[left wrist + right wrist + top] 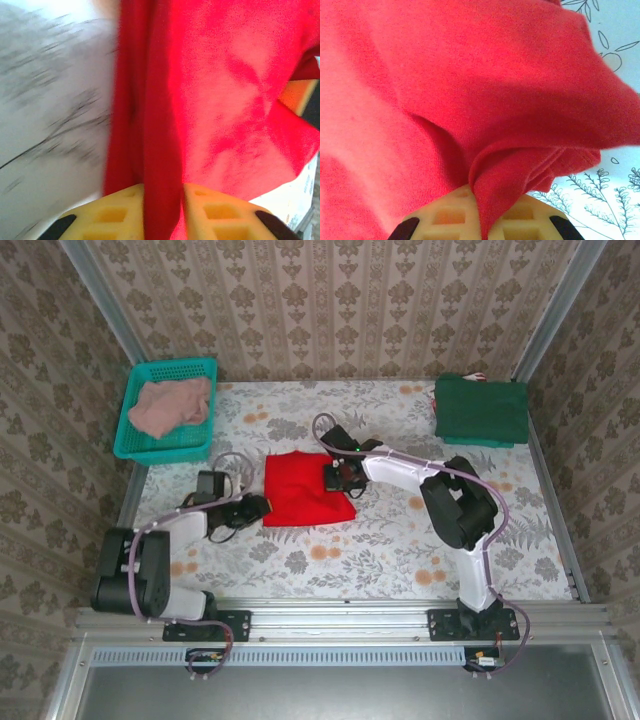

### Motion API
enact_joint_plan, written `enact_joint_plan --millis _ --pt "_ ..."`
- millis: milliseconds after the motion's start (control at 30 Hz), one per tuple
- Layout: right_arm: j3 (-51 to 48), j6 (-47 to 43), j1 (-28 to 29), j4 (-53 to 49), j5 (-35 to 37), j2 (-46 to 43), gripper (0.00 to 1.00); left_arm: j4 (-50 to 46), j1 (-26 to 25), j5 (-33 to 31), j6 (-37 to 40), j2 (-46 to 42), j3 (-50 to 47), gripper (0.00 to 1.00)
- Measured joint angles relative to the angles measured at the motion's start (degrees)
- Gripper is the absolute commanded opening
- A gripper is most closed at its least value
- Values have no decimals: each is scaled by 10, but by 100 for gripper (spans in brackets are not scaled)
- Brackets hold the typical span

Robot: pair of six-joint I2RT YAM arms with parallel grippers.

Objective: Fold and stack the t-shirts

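The red t-shirt (303, 490) lies folded into a rough square in the middle of the floral table. My left gripper (258, 508) is at its left edge, opening with a fold of the red t-shirt (160, 165) between its yellow fingers (120, 212). My right gripper (338, 476) is at the shirt's right edge, shut on a bunched edge of the red t-shirt (510, 175). A dusty pink t-shirt (172, 406) lies crumpled in the basket. Dark green folded t-shirts (481, 410) sit stacked at the back right.
The teal mesh basket (166, 448) stands at the back left corner. Metal frame rails (548, 475) and patterned walls close in the table. The floral tablecloth (400, 540) lies bare in front of the red shirt.
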Motion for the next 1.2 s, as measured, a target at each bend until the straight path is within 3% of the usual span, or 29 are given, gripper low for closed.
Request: enact_joint_plan --millis 100,233,400,567,833,1000,1200 --pt "13 -3 -2 -27 26 1 35 -41 16 -8 5 -30 -15 36" --pt "19 -20 -4 -69 77 -13 40 -116 24 -33 25 -88 -2 49" --pt "18 -34 -1 -95 120 -74 31 -179 25 -74 34 -170 44 53" --pt "37 -44 -3 -55 87 -76 18 -194 -33 -108 36 -176 111 52" --pt "82 -39 -42 -32 40 68 24 -162 -111 -126 36 -56 172 50" --pt "84 -23 -28 -14 27 70 28 -147 -101 -126 35 -36 178 50" --pt "103 7 61 9 1 86 33 -158 -28 -123 38 -86 167 54"
